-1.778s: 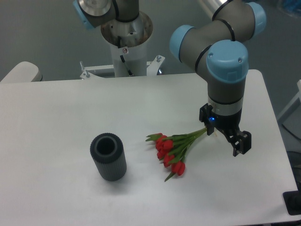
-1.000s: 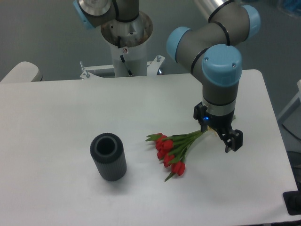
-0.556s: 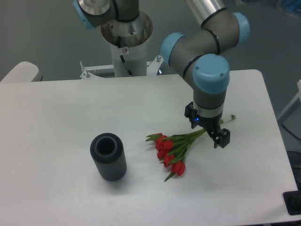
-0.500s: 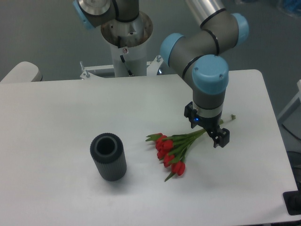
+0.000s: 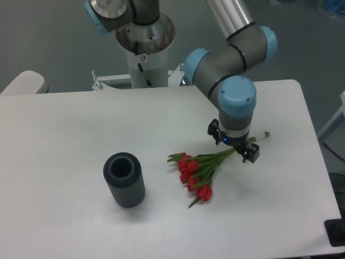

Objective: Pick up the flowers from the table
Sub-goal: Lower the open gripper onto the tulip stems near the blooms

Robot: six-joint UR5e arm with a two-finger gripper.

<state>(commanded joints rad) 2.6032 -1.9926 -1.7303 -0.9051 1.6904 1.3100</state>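
1 bunch of flowers point(image 5: 200, 170), 1 dark ribbed cylinder point(image 5: 124, 180), 1 spread-open pincer point(image 5: 233, 147) over the stems

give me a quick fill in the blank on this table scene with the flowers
The flowers have buds of the colour ____.
The dark cylinder stands to the camera's ____ of the flowers.
The gripper hangs over the ____ end of the flowers.
The flowers lie on the ____.

Missing words: red; left; stem; table

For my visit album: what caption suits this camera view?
Open end effector poised over the stems of red flowers on the white table.
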